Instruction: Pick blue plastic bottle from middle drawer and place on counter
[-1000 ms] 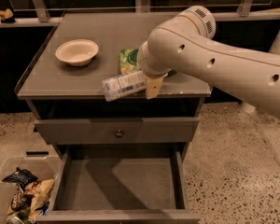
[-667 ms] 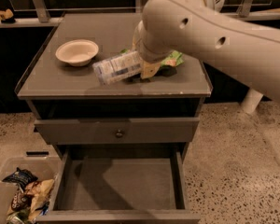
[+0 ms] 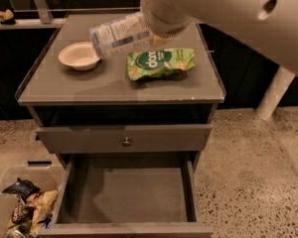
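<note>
The blue plastic bottle (image 3: 120,35) is now sitting higher in the camera view than a moment ago. Then it was hanging low in front of the green snack bag (image 3: 160,62) and covering part of it. Now the bag is showing in full and lying flat on the surface (image 3: 114,86), while the bottle is showing above the bag's left end and farther toward the back edge. The pale arm (image 3: 228,14) has risen with it and is filling the upper right corner.

The gripper (image 3: 152,37) is sitting at the bottle's right end, mostly hidden behind the rounded wrist. The jaws are clenching the bottle, which is hanging clear of the surface. Only one tan finger (image 3: 157,42) is peeking out beneath the bottle.

The bottle is lying nearly level, its long axis running left to right across the view. Its left end is dipping a little and pointing toward the white bowl (image 3: 79,56). In the picture that end is overlapping the bowl's right rim. Its label is facing the camera. Which end is carrying the cap cannot be told.

The bowl and the bag are resting where they were, near each other but apart. Below, the drawer front with the round knob (image 3: 125,142) is staying closed, and the middle drawer (image 3: 129,192) is standing pulled out, showing its flat grey inside. At the lower left, a clear bin (image 3: 2,182) is holding snack packets.
</note>
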You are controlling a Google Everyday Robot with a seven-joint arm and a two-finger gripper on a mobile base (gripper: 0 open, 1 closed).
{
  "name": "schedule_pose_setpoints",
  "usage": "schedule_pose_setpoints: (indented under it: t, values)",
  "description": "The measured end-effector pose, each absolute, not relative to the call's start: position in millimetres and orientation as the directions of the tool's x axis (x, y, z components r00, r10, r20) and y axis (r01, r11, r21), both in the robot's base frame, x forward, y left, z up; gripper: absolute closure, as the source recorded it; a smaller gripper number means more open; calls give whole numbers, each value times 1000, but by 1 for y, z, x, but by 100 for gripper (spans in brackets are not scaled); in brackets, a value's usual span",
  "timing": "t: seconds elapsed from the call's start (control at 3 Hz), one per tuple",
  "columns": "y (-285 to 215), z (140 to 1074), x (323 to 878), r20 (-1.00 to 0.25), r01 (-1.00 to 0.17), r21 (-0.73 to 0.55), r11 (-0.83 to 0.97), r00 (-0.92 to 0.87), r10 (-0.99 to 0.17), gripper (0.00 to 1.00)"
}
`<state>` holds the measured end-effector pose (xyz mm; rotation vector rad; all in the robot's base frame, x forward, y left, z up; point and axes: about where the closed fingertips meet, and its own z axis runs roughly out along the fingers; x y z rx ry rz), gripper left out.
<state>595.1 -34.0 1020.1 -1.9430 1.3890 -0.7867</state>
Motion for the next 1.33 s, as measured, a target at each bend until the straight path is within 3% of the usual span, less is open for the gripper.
schedule_pose_setpoints:
  t: [0.33, 1.0, 1.33]
  values:
    - [-43, 1021, 638, 129, -571, -778, -263, 264, -956, 100]
    - [-33, 893, 745, 47, -664, -696, -274, 338, -940, 100]
    - [-33, 893, 745, 47, -664, -696, -274, 338, -940, 100]
